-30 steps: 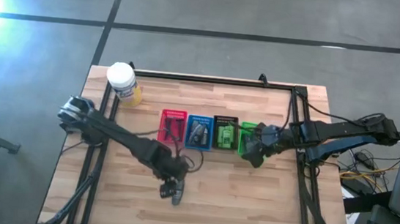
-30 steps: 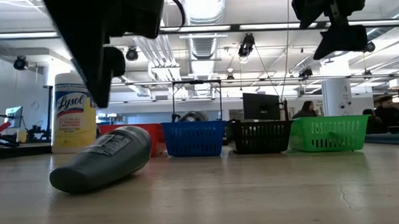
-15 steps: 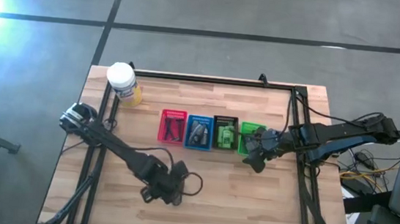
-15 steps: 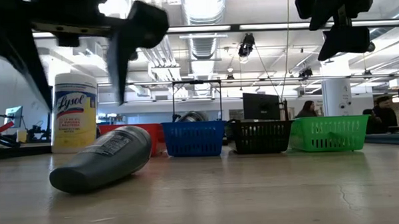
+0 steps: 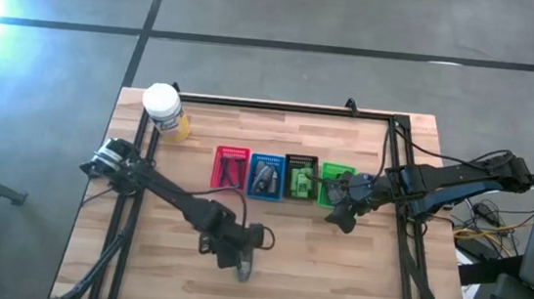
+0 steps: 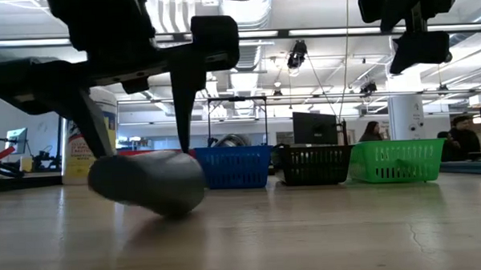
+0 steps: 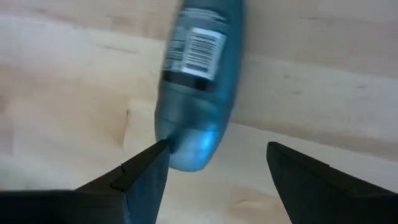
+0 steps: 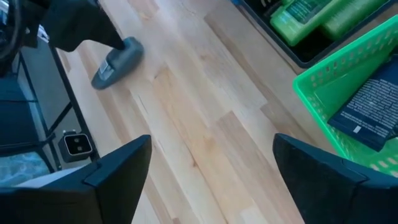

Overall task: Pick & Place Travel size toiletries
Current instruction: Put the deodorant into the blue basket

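A grey oval tube (image 5: 245, 265) lies on the wood near the table's front edge. It shows as a bluish tube with a barcode label (image 7: 196, 81) in the left wrist view and slantwise in the low view. My left gripper (image 7: 217, 149) is open and low over it, one finger on each side of its rounded end. My right gripper (image 5: 342, 216) is open and holds nothing. It hovers above the table beside the green basket (image 5: 334, 184), which holds a dark navy piece (image 8: 373, 106). Green tubes (image 8: 311, 15) lie in the black basket. My left gripper comes at the grey tube from above, fingers pointing down and standing across its rounded end (image 7: 186, 146). One fingertip (image 7: 158, 152) is against the side of that end; the other finger (image 7: 280, 155) stands clear. The tube lies on the table, not lifted.
A row of red (image 5: 231, 169), blue (image 5: 265, 176), black (image 5: 300, 176) and green baskets sits mid-table. A yellow jar with a white lid (image 5: 165, 110) stands at the far left corner. Bare wood lies in front of the baskets, and a black frame runs along the table's sides.
My left gripper has turned about its wrist and come down over the grey tube, ending a little toward the table's right. The tube has turned about on the table: in the low view it lay slanting with its near end to the left and now slants the other way.
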Motion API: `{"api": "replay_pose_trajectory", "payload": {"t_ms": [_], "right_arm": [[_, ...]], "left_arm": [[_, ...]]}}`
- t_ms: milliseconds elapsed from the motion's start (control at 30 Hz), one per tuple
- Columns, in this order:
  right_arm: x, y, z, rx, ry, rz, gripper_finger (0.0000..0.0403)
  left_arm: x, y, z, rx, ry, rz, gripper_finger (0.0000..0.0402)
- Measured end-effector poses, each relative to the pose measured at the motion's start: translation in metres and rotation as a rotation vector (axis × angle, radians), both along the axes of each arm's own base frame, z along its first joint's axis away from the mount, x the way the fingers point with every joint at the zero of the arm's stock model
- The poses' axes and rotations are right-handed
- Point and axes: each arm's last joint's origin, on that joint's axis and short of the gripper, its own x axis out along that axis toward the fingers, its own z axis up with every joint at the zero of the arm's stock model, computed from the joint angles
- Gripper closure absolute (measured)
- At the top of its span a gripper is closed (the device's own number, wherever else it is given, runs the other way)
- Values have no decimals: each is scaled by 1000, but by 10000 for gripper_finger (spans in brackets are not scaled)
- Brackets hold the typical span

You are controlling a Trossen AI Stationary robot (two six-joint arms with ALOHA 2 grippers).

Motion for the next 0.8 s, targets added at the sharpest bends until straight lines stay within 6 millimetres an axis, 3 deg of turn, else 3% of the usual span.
{"api": "replay_pose_trajectory", "payload": {"t_ms": [333, 567, 800], "right_arm": [[0, -3, 0, -5, 1, -14, 53], [1, -4, 0, 0, 3, -28, 64], [0, -4, 0, 16, 8, -49, 57]], "left_arm": [[1, 2, 1, -4, -7, -24, 129], [7, 0, 17, -113, -15, 187, 129], [14, -6, 31, -381, 76, 425, 129]]}}
